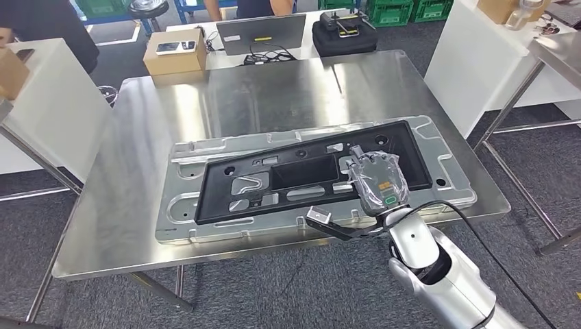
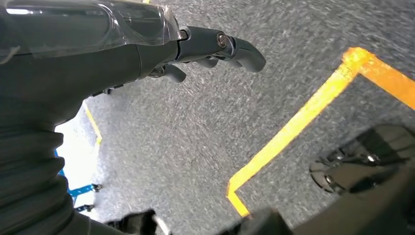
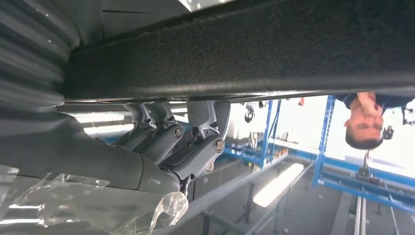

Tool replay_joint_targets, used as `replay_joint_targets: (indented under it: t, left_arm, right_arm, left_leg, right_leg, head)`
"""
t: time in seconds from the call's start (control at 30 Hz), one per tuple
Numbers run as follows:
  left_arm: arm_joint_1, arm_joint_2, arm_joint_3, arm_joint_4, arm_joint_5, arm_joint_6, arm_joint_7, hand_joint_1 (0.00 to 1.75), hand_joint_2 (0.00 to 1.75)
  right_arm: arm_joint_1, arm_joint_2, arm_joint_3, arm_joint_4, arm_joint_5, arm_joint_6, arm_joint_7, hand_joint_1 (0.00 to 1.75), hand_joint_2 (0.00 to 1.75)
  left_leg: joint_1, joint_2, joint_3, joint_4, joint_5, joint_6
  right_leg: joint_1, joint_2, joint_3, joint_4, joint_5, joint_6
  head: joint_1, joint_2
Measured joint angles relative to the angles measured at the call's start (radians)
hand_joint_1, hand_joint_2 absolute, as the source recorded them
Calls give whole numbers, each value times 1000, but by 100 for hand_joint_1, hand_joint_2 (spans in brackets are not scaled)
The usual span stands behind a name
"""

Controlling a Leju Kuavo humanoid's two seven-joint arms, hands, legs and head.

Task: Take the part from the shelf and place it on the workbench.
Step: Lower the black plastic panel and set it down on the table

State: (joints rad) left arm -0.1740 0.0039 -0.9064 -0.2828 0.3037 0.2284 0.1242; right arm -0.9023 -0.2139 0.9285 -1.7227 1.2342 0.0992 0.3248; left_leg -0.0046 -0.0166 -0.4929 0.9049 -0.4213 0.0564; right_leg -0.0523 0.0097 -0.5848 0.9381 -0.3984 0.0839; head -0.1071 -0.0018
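Black part (image 1: 301, 179) lies lengthwise across the workbench (image 1: 137, 205), far end tilted away, right robot hand (image 1: 377, 179) grasping it.

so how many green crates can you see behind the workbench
4, maybe more hidden. One green crate at far left by the top edge, three right of centre, side by side.

Black part (image 1: 301, 179) on a silvery-grey metal panel (image 1: 452, 179), both atop the bare steel workbench (image 1: 137, 205). Dark grey right hand (image 1: 378, 179) with a small green mark. Beyond the workbench, tan cardboard box (image 1: 175, 51) and green crates (image 1: 404, 9). Dark grey floor (image 2: 195, 147) crossed by yellow-orange tape (image 2: 303, 117).
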Motion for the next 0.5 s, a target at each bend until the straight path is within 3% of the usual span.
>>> replay_joint_targets:
  t: [0.03, 0.1, 0.13, 0.23, 0.27, 0.3, 0.33, 0.37, 0.43, 0.47, 0.5]
  left_arm:
    - [0, 0, 0, 0, 0, 0, 0, 0, 175]
    - [2, 1, 0, 0, 0, 1, 0, 0, 175]
    - [1, 2, 0, 0, 0, 1, 0, 0, 175]
    - [0, 2, 0, 0, 0, 1, 0, 0, 175]
    - [2, 2, 0, 0, 1, 1, 0, 0, 175]
    - [4, 2, 0, 0, 1, 1, 0, 0, 175]
    - [5, 2, 0, 0, 1, 0, 0, 0, 175]
    - [5, 2, 0, 0, 1, 0, 0, 0, 175]
    - [5, 3, 0, 1, 1, 0, 0, 0, 175]
    - [4, 3, 0, 1, 1, 0, 0, 0, 175]
    - [4, 4, 0, 1, 1, 0, 1, 0, 175]
  right_arm:
    - [0, 0, 0, 0, 0, 1, -1, 175, 175]
    - [-1, 0, 0, 0, 0, 3, -2, 175, 175]
    - [-4, 0, 0, 0, 0, 3, -2, 175, 175]
    - [-8, 0, 0, 0, 0, 3, -2, 175, 175]
    - [-6, 0, 0, 0, 0, 4, -2, 175, 175]
    - [-4, 0, 0, 0, 0, 4, -2, 175, 175]
    - [-3, 1, 0, 0, 0, 4, -3, 175, 175]
    - [-2, 1, 0, 0, 0, 4, -3, 175, 175]
    - [-5, 1, 0, 0, 0, 5, -3, 175, 175]
    - [-7, 2, 0, 0, 0, 5, -3, 175, 175]
    - [-8, 2, 0, 0, 0, 5, -3, 175, 175]
  left_leg:
    - [0, -1, 2, 2, -5, -2]
    - [0, 1, 2, 16, -18, -10]
    - [2, 3, -13, 50, -33, -16]
    - [8, 7, -131, 261, -105, -29]
    - [9, 8, -170, 317, -119, -28]
    - [7, 8, -194, 338, -117, -24]
    - [3, 8, -198, 318, -93, -14]
    - [-4, 8, -185, 261, -53, 1]
    - [-30, 9, -137, 108, 39, 43]
    - [-45, 5, -117, 46, 65, 62]
    - [-54, 2, -104, 5, 78, 73]
  right_leg:
    - [0, -1, 1, -1, -5, -12]
    - [-3, 0, 8, 0, 1, -24]
    - [-4, 1, 11, -1, 0, -27]
    - [-3, 3, 23, -2, -10, -37]
    - [0, 4, 28, -2, -15, -40]
    - [3, 5, 36, -4, -21, -41]
    - [9, 6, 46, -6, -26, -43]
    - [15, 7, 59, -11, -31, -44]
    - [24, 7, 84, -25, -39, -47]
    - [29, 8, 92, -31, -43, -46]
    - [35, 9, 100, -34, -45, -45]
  head:
    - [0, 0]
    - [0, 0]
    - [0, 0]
    - [0, 0]
    - [0, 0]
    - [0, 0]
    - [0, 0]
    - [0, 0]
    - [0, 0]
    - [0, 0]
    - [0, 0]
